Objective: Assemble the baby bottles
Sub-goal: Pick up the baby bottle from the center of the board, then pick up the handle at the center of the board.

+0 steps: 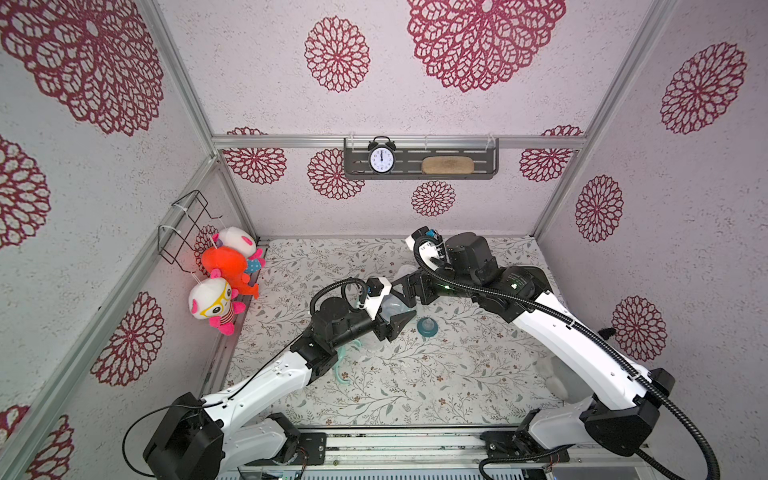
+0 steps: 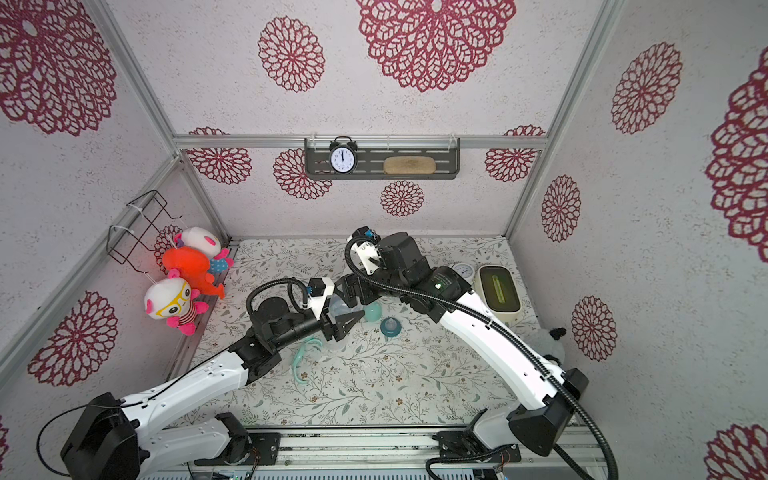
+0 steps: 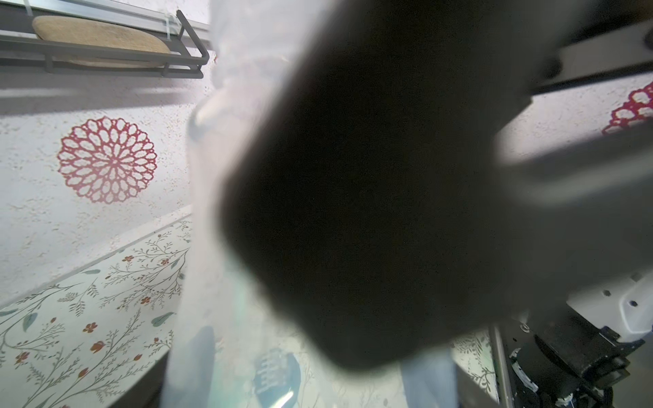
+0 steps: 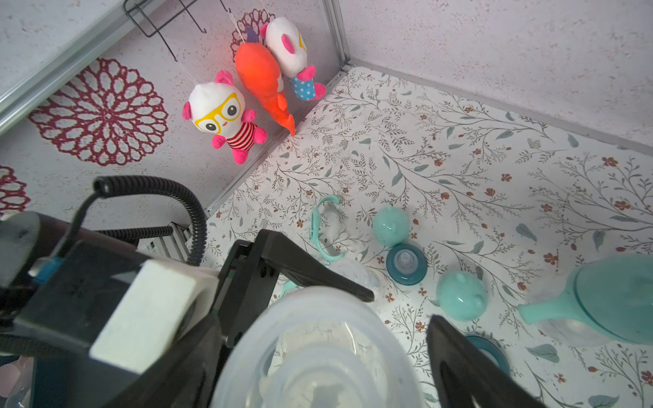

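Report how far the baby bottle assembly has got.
Done: nothing; no bottle in view carries collar, handles and cap together. In hand: the left gripper clamps an open-mouthed clear bottle. Left: a mint cap, a teal nipple collar and a mint handle ring lie loose on the mat.

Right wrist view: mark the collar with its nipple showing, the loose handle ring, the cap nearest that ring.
nipple collar point(image 4: 406, 278), right wrist view, teal rim.
handle ring point(image 4: 313, 228), right wrist view, curved arm.
mint cap point(image 4: 391, 226), right wrist view, dome centre.
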You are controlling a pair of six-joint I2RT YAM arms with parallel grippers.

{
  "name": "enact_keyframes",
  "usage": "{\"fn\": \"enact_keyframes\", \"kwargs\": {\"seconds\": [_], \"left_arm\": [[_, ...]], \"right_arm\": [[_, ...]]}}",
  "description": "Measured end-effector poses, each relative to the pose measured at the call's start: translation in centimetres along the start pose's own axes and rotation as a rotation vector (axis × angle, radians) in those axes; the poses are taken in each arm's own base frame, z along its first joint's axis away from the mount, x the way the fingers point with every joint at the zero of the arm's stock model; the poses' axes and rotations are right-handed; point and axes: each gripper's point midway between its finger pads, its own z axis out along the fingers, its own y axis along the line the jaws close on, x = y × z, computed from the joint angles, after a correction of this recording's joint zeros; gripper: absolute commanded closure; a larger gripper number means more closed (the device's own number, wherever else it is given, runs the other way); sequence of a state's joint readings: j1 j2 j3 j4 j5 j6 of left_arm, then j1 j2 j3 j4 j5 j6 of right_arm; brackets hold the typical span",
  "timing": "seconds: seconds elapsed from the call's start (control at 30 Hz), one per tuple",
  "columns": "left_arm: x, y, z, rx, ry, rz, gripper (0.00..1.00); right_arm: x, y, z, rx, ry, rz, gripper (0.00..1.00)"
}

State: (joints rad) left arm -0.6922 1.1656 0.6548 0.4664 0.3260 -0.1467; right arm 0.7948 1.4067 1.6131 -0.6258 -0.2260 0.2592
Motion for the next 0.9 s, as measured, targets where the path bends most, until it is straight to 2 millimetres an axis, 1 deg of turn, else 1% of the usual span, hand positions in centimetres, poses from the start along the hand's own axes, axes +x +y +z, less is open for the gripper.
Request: {"fn": "enact_keyframes", "kwargs": {"seconds": [0.13, 0.33, 0.43, 0.5, 0.57, 0.63, 0.73, 0.9], "left_arm": [[0.4, 0.4, -0.5, -0.021, 0.004, 0.0, 1.0], [0.8, 1.6, -1.4, -0.064, 0.006, 0.0, 1.0], [0.5, 2.4, -2.0, -0.1, -0.002, 0.001, 1.0], [0.4, 2.9, -2.5, -0.127, -0.012, 0.003, 1.0], [0.1, 3.5, -3.1, -0.161, -0.022, 0.005, 1.0], [-0.2, 4.1, -3.6, -0.193, -0.03, 0.006, 1.0], [-0.5, 5.0, -4.1, -0.247, -0.035, 0.006, 1.0], [-0.2, 6.8, -5.2, -0.349, -0.018, -0.013, 1.0]], "right_arm": [[-0.5, 0.2, -1.2, 0.009, -0.028, -0.016, 0.07], [-1.5, 0.9, -4.4, 0.008, -0.094, -0.047, 0.09], [-1.7, 1.2, -5.7, 0.006, -0.117, -0.055, 0.09], [-1.5, 1.3, -6.2, 0.003, -0.124, -0.057, 0.1], [-0.4, 1.3, -6.2, 0.0, -0.107, -0.057, 0.1], [1.1, 1.3, -5.6, -0.001, -0.081, -0.057, 0.1], [4.3, 1.3, -3.8, -0.001, -0.009, -0.058, 0.1], [9.0, 1.8, -0.8, 0.017, 0.079, -0.076, 0.11]]}}
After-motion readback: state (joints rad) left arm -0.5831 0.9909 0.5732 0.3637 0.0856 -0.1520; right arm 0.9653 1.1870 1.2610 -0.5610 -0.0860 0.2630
